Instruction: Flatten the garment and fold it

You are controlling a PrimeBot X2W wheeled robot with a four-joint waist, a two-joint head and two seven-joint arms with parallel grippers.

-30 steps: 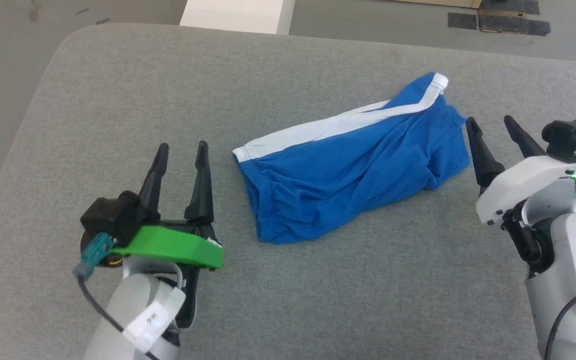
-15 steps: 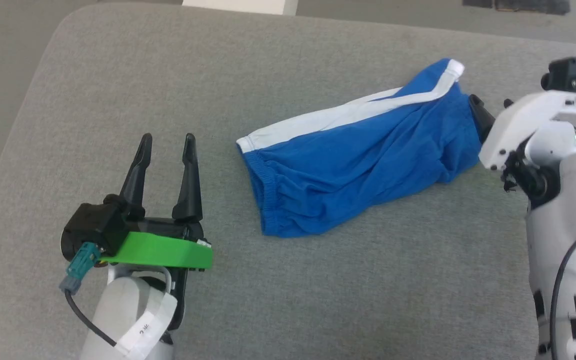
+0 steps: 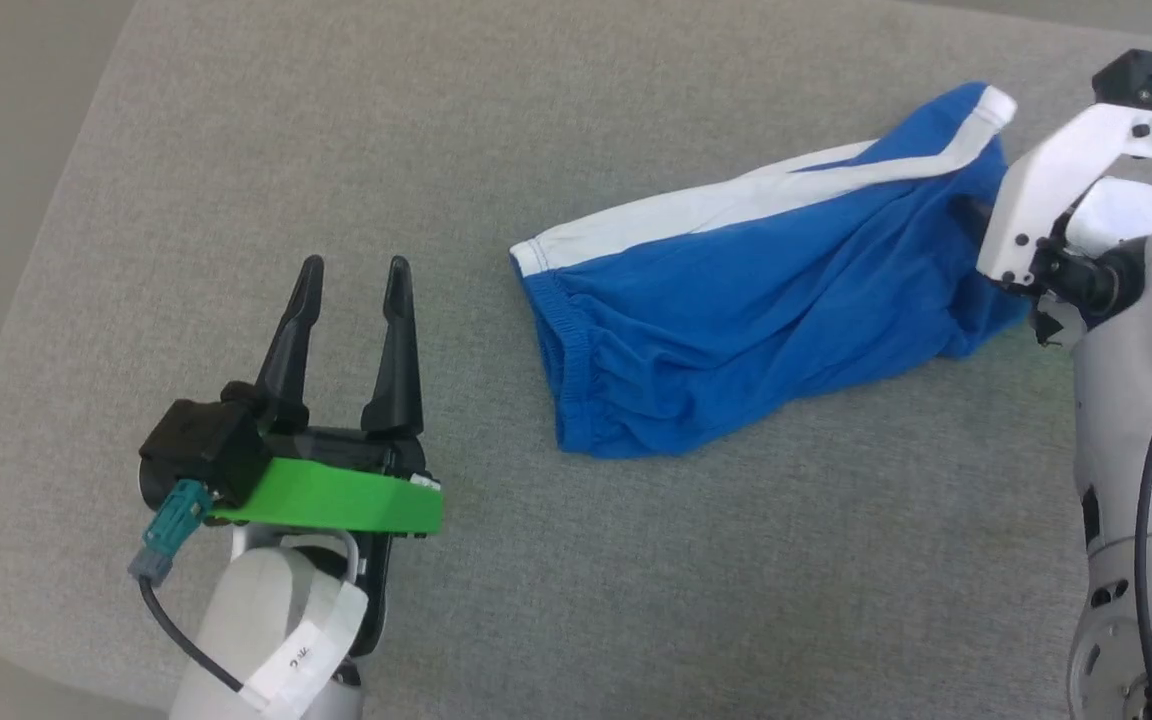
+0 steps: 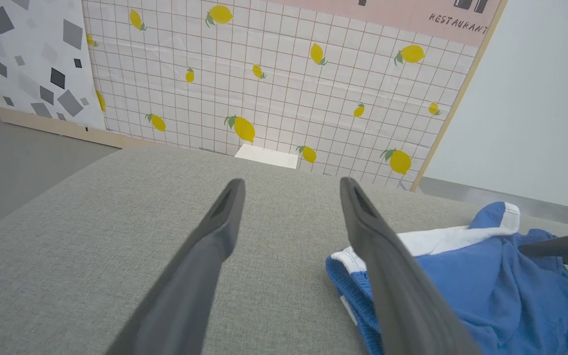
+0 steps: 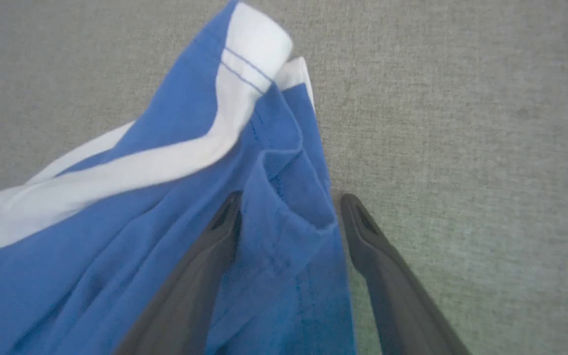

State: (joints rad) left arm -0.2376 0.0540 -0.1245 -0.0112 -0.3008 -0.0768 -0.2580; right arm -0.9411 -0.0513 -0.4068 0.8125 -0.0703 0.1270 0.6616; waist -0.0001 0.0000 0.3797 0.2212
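Right hand point(image 5: 291, 199) spread astride the garment point(image 5: 116, 246), left hand point(image 4: 289, 183) spread too, facing a "RESTAURANT" sign point(image 4: 456, 23).

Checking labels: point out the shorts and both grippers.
shorts point(image 3: 736, 300), head view, blue middle.
left gripper point(image 3: 354, 265), head view, between jaw tips.
right gripper point(image 5: 291, 197), right wrist view, between jaw tips.

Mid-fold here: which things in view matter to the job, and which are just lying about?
Job: blue shorts; right hand, open astride their edge; left hand, open; grey padded surface.
Lying about: lemon-print wall panel; small white block.
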